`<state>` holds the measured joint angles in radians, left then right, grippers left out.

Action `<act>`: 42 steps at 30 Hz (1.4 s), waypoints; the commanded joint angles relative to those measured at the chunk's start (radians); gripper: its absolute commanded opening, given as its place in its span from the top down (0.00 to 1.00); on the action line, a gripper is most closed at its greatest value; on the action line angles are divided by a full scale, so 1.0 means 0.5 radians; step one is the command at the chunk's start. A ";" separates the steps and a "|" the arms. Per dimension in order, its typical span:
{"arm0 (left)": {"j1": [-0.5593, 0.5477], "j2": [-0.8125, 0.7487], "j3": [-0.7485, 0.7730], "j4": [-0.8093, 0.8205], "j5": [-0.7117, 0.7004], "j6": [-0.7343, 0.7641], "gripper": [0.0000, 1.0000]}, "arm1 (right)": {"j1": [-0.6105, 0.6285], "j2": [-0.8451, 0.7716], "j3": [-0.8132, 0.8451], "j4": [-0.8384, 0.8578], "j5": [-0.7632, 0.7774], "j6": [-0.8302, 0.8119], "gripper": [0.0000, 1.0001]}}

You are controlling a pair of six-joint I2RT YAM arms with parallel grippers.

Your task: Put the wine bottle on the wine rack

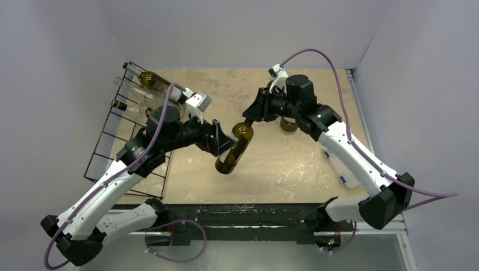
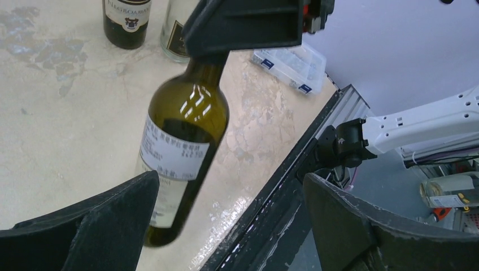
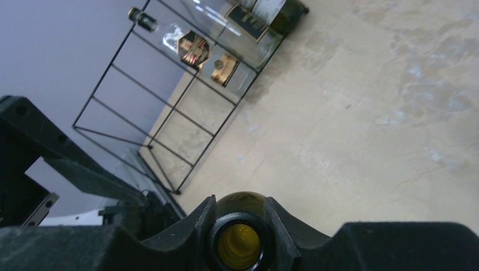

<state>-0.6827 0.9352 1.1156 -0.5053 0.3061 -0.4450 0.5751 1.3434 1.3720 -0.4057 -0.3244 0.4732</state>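
Note:
An olive-green wine bottle with a white label hangs tilted above the table, base toward the near edge. My right gripper is shut on its neck; in the right wrist view the bottle's open mouth sits between the closed fingers. My left gripper is open beside the bottle's body. In the left wrist view the bottle lies between the spread fingers, close to the left finger, and I cannot tell if they touch. The black wire wine rack stands at the left and holds bottles at its far end.
A dark bottle stands behind my right wrist; the left wrist view shows it next to a clear one. A clear plastic parts box lies at the right. The table's black front rail runs along the near edge.

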 commanded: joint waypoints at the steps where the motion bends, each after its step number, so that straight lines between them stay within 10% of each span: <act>1: -0.063 0.034 0.122 0.117 -0.141 0.051 0.00 | 0.002 -0.134 -0.093 0.366 -0.390 0.281 1.00; 28: -0.251 0.374 0.147 0.158 -0.352 0.077 0.23 | 0.002 -0.146 -0.455 0.866 -0.791 0.765 1.00; 42: -0.257 0.415 0.246 -0.331 -0.341 0.246 0.00 | 0.001 -0.131 -0.391 0.814 -0.791 0.705 1.00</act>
<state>-0.8066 1.1400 1.2156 -0.6193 0.1265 -0.3634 0.5758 1.3258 1.1255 -0.0853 -0.6724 0.7704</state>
